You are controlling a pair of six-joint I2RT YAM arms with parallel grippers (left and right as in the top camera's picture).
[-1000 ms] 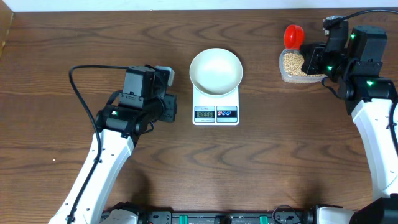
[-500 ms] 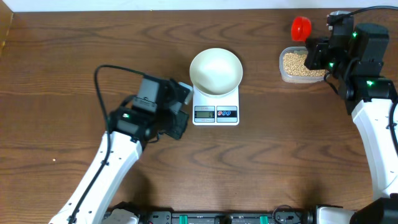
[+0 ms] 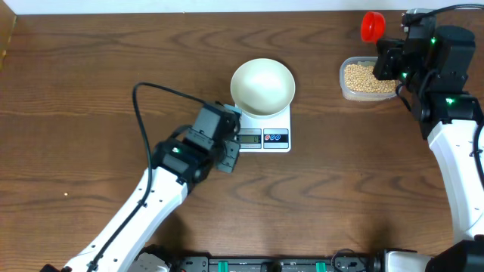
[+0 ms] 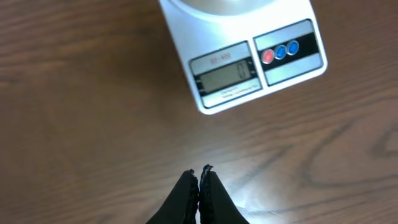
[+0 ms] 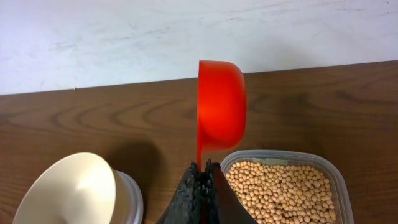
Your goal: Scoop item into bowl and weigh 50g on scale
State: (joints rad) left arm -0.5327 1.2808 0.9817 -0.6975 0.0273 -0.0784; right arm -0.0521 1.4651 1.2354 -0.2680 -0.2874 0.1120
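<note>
Pale tan beans [image 5: 283, 190] (round, loose); right jaws grasp red scoop [image 5: 221, 106], left jaws clenched.

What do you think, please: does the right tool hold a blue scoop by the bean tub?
Not quite: the right wrist view shows the scoop is red, not blue. The right tool does hold it by the bean tub.

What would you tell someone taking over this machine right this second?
Left pincer: shut, empty, above the table near the front of the scale.
Right pincer: shut on the red scoop by its handle, held up beside the tub of beans.
The bowl sits on the scale, empty.
Done: scoop picked up.
Left: scoop beans into the bowl until the scale shows fifty grams.
</note>
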